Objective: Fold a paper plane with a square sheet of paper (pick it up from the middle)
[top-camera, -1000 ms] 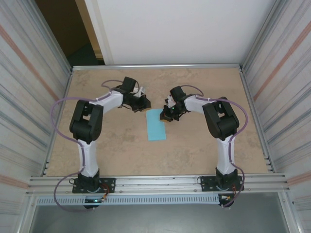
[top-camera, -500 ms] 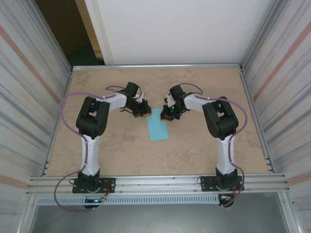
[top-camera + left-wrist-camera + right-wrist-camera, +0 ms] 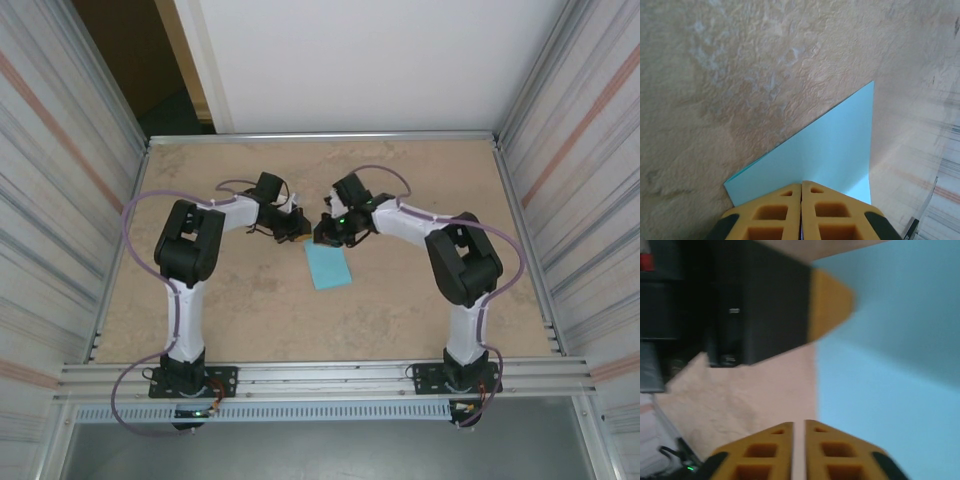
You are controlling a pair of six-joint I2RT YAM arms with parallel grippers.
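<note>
The square sheet of paper (image 3: 329, 268) is lying flat on the table (image 3: 420, 310) midway between the arms. From above it is reading as a strip longer than wide, so a first fold is judged done and the nose folds not yet made. The left gripper (image 3: 801, 186) is resting at the sheet's 11 o'clock corner with jaws fully together; whether paper is pinched cannot be told. The right gripper (image 3: 799, 424) is moving just beside it at the 12 o'clock edge, jaws all but together, nothing visibly held. Judged step: pinning or flattening that edge. The next move is calling for one claw pinning while the other is running down the sheet to press the fold.
</note>
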